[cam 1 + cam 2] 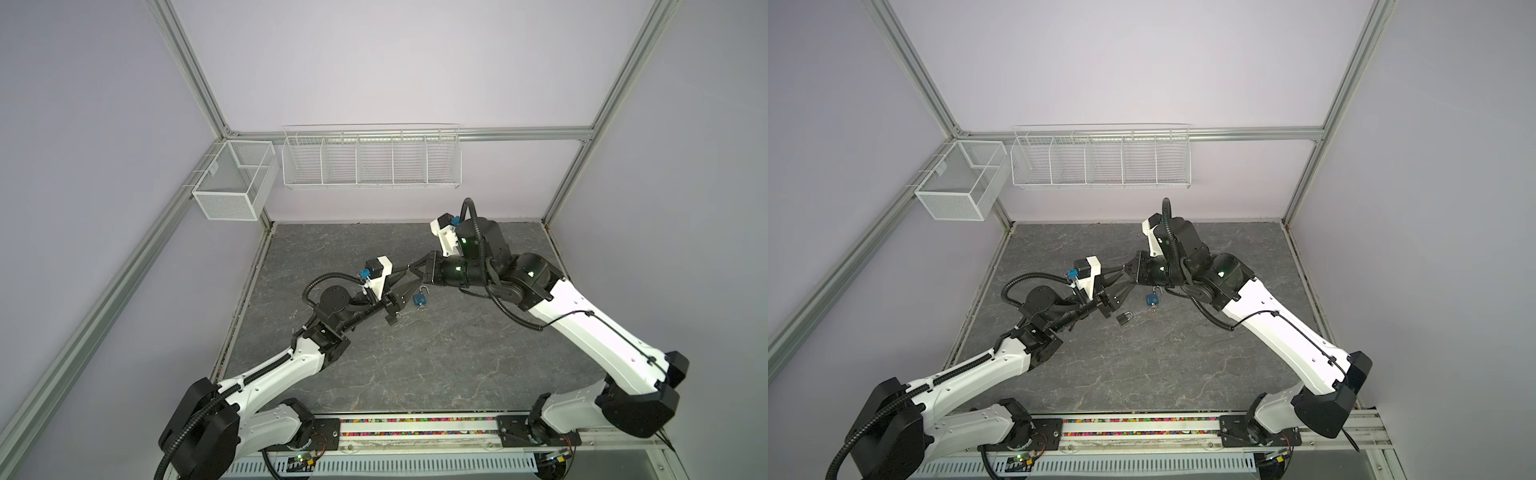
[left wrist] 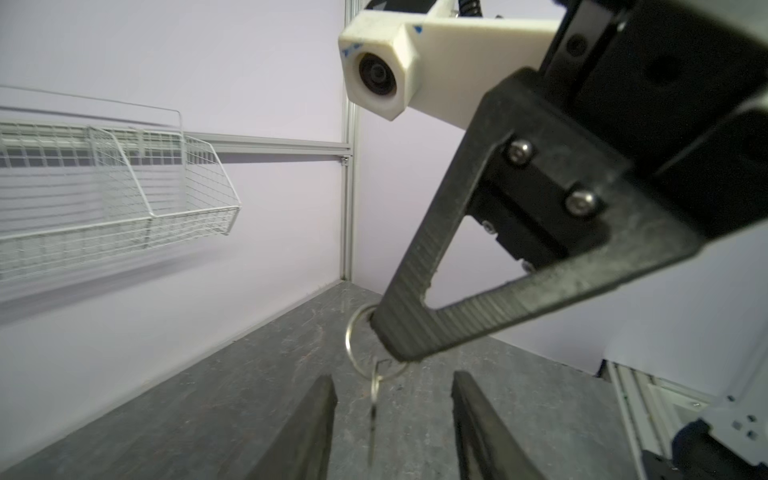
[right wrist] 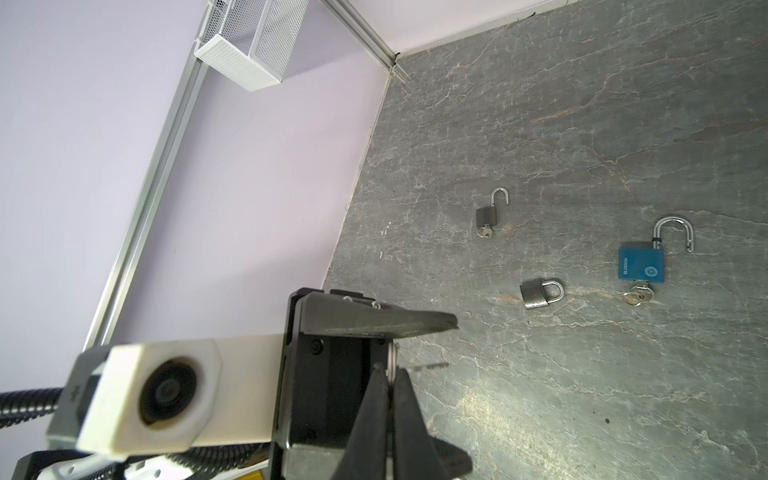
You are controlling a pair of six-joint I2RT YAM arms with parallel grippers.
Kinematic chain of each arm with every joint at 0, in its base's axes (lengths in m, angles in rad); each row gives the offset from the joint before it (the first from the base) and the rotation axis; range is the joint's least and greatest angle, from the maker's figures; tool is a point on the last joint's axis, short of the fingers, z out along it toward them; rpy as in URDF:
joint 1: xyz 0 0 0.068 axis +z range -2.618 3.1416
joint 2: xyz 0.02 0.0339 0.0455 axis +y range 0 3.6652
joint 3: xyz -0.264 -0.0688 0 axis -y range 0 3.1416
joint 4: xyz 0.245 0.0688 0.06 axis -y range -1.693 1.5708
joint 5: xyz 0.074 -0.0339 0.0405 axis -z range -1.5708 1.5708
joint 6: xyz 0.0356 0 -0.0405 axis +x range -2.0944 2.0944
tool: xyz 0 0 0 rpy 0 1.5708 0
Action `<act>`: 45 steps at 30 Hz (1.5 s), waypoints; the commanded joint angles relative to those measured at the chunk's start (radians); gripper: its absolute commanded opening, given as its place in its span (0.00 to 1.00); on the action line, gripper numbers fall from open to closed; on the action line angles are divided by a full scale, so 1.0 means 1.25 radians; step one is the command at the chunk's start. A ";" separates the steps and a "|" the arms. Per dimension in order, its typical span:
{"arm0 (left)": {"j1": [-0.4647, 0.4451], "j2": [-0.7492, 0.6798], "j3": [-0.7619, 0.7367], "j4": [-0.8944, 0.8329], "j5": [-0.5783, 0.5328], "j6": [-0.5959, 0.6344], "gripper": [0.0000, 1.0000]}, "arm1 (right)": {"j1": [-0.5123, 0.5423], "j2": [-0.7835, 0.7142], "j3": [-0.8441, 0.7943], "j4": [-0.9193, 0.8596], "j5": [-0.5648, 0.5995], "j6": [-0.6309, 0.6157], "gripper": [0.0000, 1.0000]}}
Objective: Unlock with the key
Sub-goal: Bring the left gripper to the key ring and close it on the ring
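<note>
Here, right jaws pinch the key ring — left jaws spread around the key.

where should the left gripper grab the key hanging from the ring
Pinch the key at its head, just under the ring that the right gripper holds, coming from the left arm's side. It hangs edge-on between the fingers of the left gripper, flat faces toward them.

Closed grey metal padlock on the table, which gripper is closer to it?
Left. The left gripper hovers well above and behind the closed grey metal padlock; the right gripper, shut on a silver key ring, is farther back.
</note>
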 commanded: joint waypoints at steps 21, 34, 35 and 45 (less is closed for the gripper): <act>-0.002 0.022 0.001 0.054 0.016 -0.011 0.19 | -0.035 -0.042 -0.015 0.008 -0.023 0.029 0.07; -0.002 0.023 0.011 0.049 0.009 -0.020 0.00 | -0.040 -0.059 -0.029 0.009 -0.012 0.023 0.07; -0.002 0.019 0.015 0.037 0.008 -0.020 0.00 | -0.042 -0.060 -0.029 0.006 -0.013 0.019 0.07; -0.002 -0.041 0.044 -0.151 0.063 0.046 0.00 | -0.100 -0.073 -0.012 -0.044 -0.101 -0.198 0.38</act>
